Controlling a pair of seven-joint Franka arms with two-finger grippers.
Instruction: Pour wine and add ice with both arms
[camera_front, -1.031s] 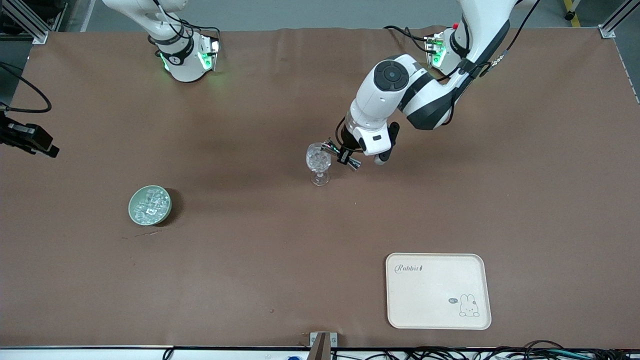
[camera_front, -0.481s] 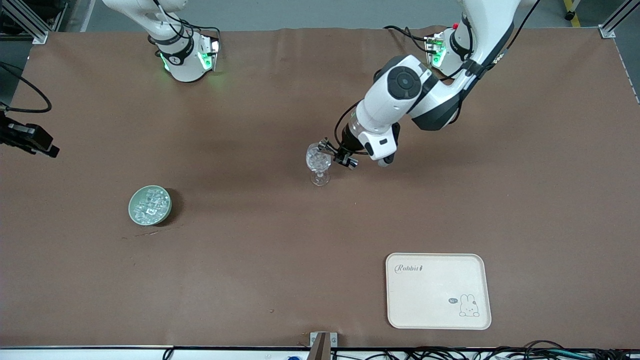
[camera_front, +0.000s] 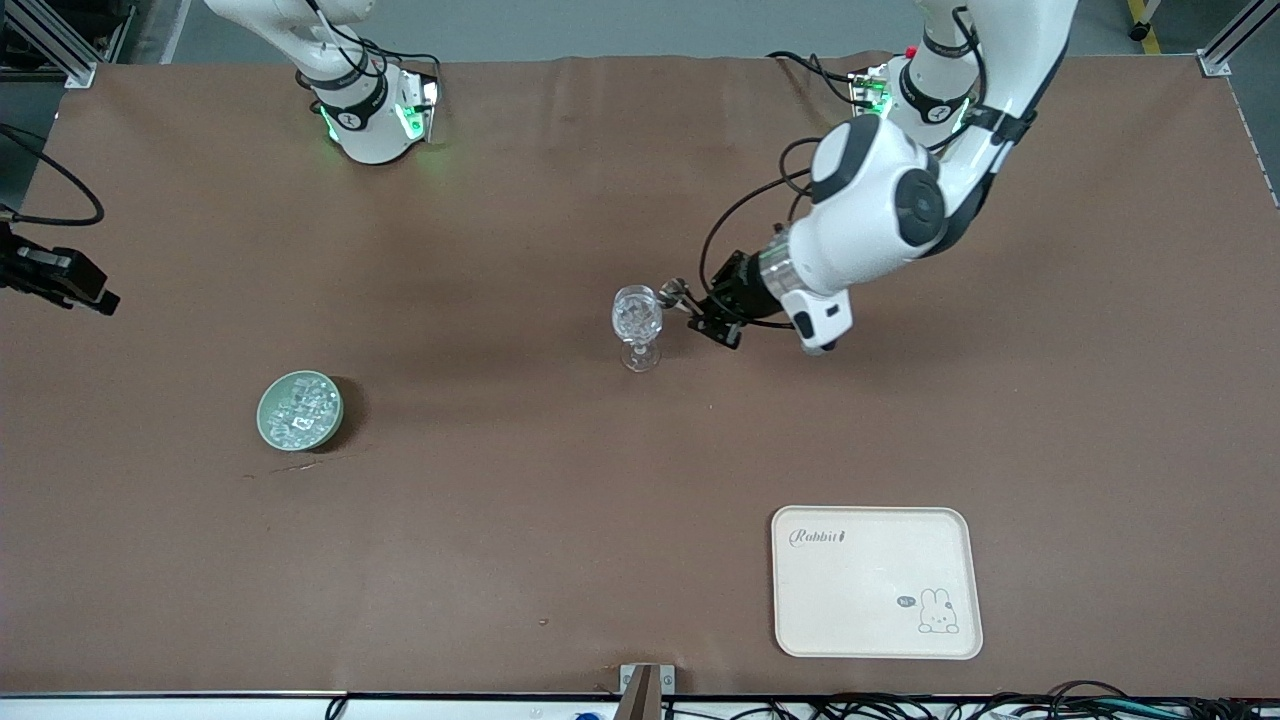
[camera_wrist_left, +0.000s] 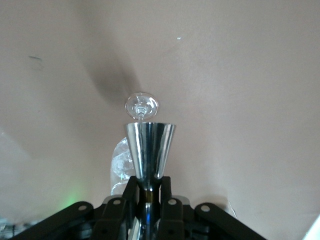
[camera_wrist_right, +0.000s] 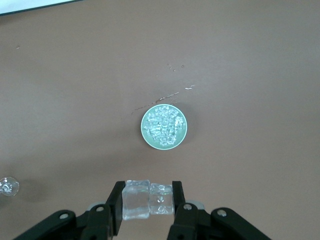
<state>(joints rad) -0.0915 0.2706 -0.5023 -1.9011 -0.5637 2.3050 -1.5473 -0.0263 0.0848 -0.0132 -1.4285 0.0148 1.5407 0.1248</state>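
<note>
A clear stemmed glass (camera_front: 637, 325) stands mid-table with glittering ice (camera_front: 637, 314) in its bowl. My left gripper (camera_front: 703, 312) is shut on a silver jigger (camera_front: 677, 293), held level beside the glass's rim, toward the left arm's end of the table. In the left wrist view the jigger's cone (camera_wrist_left: 149, 145) juts from the left gripper (camera_wrist_left: 148, 182), with the glass's foot (camera_wrist_left: 142, 106) past it. My right gripper (camera_wrist_right: 148, 192) is shut on two clear ice cubes (camera_wrist_right: 136, 199), high above the table near a green bowl of ice (camera_wrist_right: 163, 126). It shows at the left edge of the front view.
The green bowl (camera_front: 300, 410) sits toward the right arm's end, nearer the camera than the glass. A cream tray (camera_front: 875, 582) lies near the front edge toward the left arm's end. The black device (camera_front: 55, 278) with a cable at the right arm's end is my right gripper, held high above the table.
My left arm has swung its elbow toward its own end of the table. The gripper and jigger have drawn back from over the glass's rim to beside it.
</note>
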